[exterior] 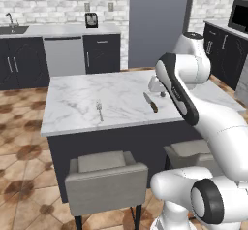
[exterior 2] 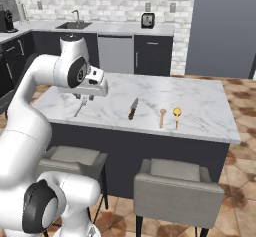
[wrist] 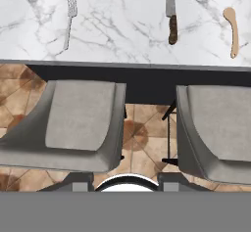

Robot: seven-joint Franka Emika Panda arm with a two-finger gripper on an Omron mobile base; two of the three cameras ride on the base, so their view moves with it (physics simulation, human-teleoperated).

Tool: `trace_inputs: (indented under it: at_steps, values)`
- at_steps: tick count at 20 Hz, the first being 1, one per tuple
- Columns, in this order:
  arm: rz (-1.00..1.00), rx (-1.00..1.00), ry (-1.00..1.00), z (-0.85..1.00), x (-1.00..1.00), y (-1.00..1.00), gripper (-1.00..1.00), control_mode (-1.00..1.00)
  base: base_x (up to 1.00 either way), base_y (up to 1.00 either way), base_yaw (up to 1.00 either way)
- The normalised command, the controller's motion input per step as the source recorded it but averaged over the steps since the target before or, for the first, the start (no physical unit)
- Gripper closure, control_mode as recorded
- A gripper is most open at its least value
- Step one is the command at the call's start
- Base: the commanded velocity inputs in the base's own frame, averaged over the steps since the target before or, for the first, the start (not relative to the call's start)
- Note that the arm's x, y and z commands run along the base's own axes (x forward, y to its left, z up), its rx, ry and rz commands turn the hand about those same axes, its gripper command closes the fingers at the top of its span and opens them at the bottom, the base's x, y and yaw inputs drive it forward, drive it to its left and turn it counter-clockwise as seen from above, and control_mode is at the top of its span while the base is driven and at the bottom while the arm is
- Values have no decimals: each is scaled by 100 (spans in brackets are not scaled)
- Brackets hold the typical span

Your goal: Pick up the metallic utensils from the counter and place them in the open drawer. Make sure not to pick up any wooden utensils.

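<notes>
claw (exterior 2: 82, 97) left of centre in right base view, above the table's left part, nothing held, how far open I cannot tell | fork (wrist: 69, 19) upper left of hand view, knife (wrist: 171, 15) top centre, both flat on table (wrist: 122, 40) | advice: descend over fork handle, jaws across it; avoid wooden spoon (wrist: 231, 30) upper right

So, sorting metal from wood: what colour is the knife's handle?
Dark brown, below a silver blade; the knife shows best in the hand view.
</notes>
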Motion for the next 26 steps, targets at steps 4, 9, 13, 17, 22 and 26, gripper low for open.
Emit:
trace_inputs:
  at_steps: [4,9,13,17,22,26]
  values:
    - [0,-1,3,0,10,9,-100,-100,0,0,0]
    - [0,0,10,-29,17,4,-100,-100,0,0,0]
    - [7,0,3,-35,53,-52,-100,-100,0,0,0]
    - [24,0,3,-33,89,-79,-100,-100,0,0,0]
    - [32,0,12,-14,100,-100,-100,-100,0,0,0]
    - [32,0,8,-3,100,-71,-100,-100,0,0,0]
